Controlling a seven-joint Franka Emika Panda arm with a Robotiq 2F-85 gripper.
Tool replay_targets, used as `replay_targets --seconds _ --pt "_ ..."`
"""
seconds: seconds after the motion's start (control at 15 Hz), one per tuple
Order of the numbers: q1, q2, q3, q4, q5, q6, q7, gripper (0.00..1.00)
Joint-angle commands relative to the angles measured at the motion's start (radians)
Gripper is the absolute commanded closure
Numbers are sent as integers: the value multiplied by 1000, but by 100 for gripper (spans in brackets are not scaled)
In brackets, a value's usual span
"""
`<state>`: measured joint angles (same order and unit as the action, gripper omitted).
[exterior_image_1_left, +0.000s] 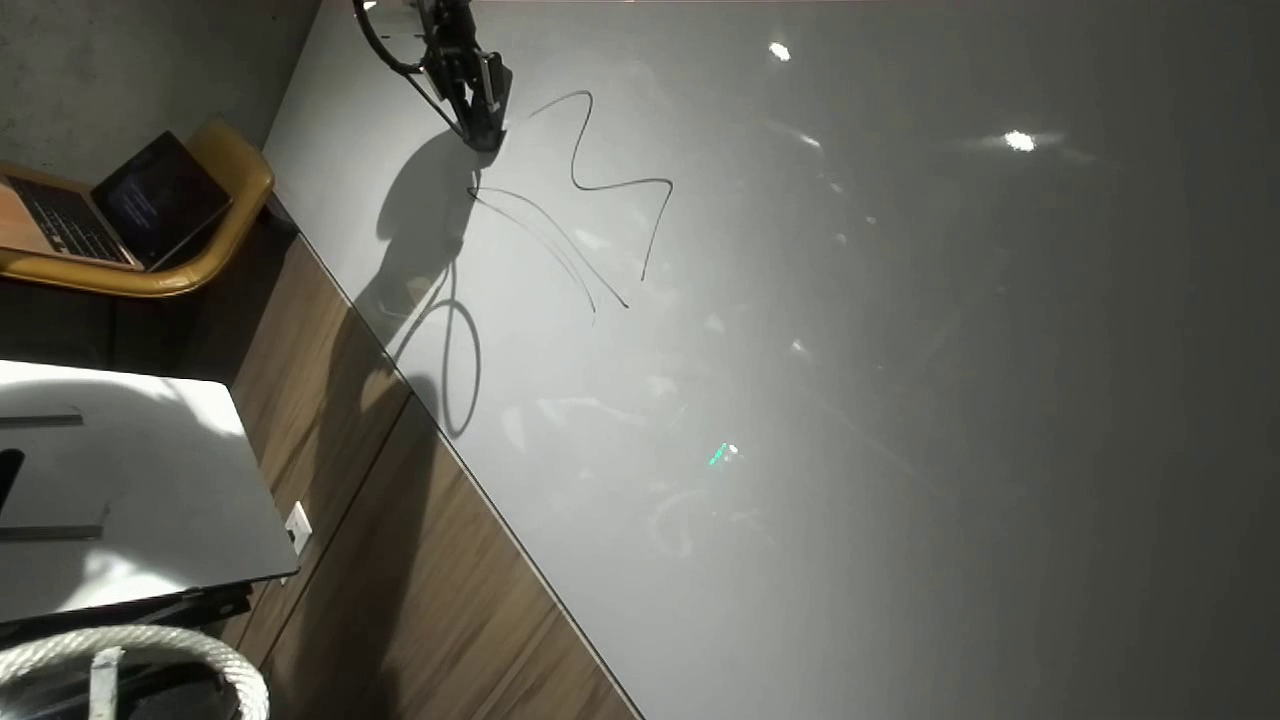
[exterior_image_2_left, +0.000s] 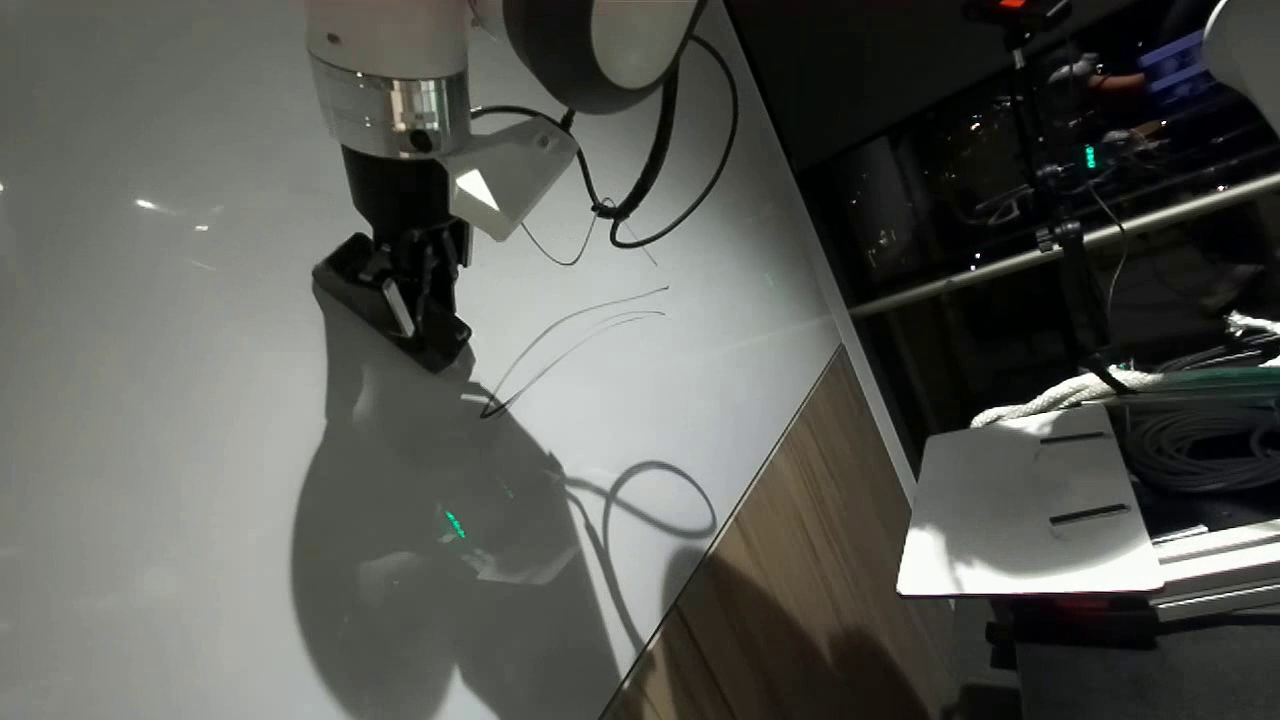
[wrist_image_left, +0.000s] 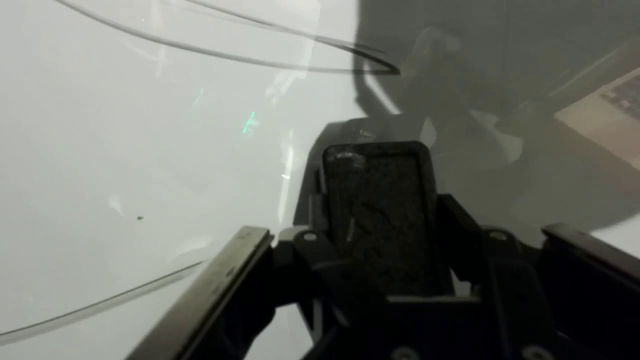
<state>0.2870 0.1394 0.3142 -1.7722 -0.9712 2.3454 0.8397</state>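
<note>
Pincer (wrist_image_left: 381, 215) clamps a round-cornered black block (wrist_image_left: 377, 195); thin curved lines (wrist_image_left: 260, 63) mark the glossy white surface (exterior_image_1_left: 900, 400).

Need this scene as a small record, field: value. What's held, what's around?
grip: pincer closed on a black block, probably an eraser
contact: block at or near the white board; touch can't be confirmed
marks: zigzag line; two curved lines meeting at one end
border: wood panel along one board edge
light: broad shadow across board and panel
beside: open laptop on a yellow chair
</note>
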Motion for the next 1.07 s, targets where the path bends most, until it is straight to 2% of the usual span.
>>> replay_targets --seconds 0.0,0.33,0.67,1.0 --pt "4 82 -52 80 -17 1 -32 70" --pt "-36 3 -93 24 6 12 -72 70" --pt "-66 -85 -137 -67 33 5 -52 70" --pt "-133 -166 -182 -138 59 16 -58 70"
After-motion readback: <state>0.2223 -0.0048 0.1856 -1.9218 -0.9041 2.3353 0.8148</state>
